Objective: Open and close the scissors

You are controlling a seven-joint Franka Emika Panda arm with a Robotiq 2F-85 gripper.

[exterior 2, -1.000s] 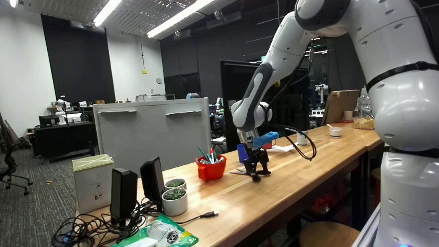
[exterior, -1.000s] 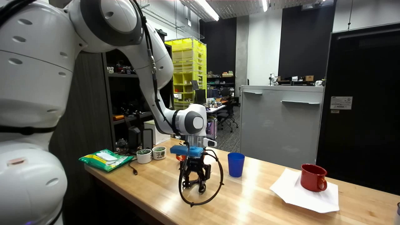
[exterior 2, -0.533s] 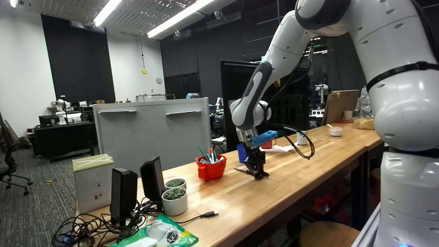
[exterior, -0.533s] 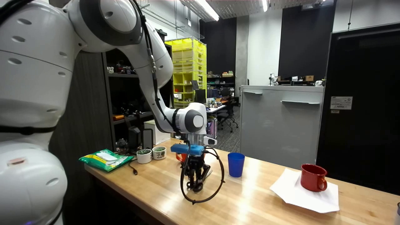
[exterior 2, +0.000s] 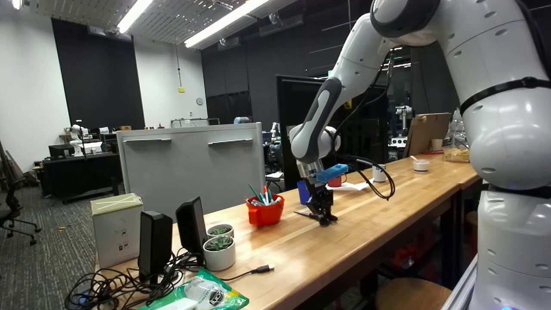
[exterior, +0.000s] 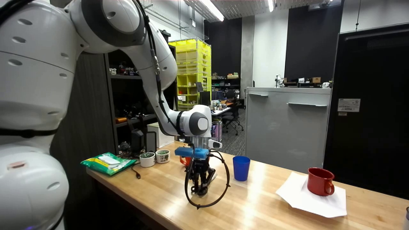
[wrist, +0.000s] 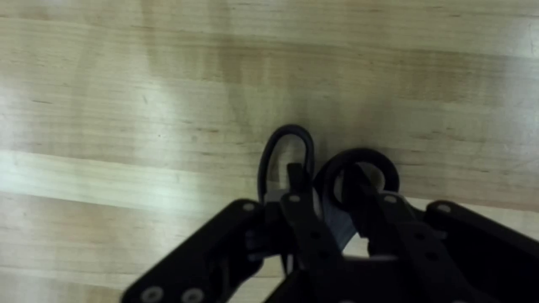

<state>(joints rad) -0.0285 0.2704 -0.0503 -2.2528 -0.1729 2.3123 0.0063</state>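
Note:
The scissors lie on the wooden table with their handles under my gripper [wrist: 324, 174]. In the wrist view one black loop [wrist: 262, 174] surrounds the left fingertip and a rounder loop [wrist: 391, 176] surrounds the right one. Both loops are pinched close together between the fingers, with a small gap left. The thin blades [exterior 2: 304, 214] point away together as one narrow line in an exterior view, and a bit of blade [exterior: 213, 177] shows beside the gripper [exterior: 198, 190]. My fingers hide the pivot.
A blue cup [exterior: 241, 169] stands close by the gripper. A red mug [exterior: 319, 182] rests on white paper [exterior: 306, 204]. On the other side are a red pen holder [exterior 2: 267, 214], two potted plants [exterior 2: 219, 258], speakers [exterior 2: 155, 245] and a green packet [exterior: 108, 164].
A second ago my fingers and the scissors' blades were spread apart. The fingers have drawn together, bringing loops and blades together. Over the last half second almost nothing has moved.

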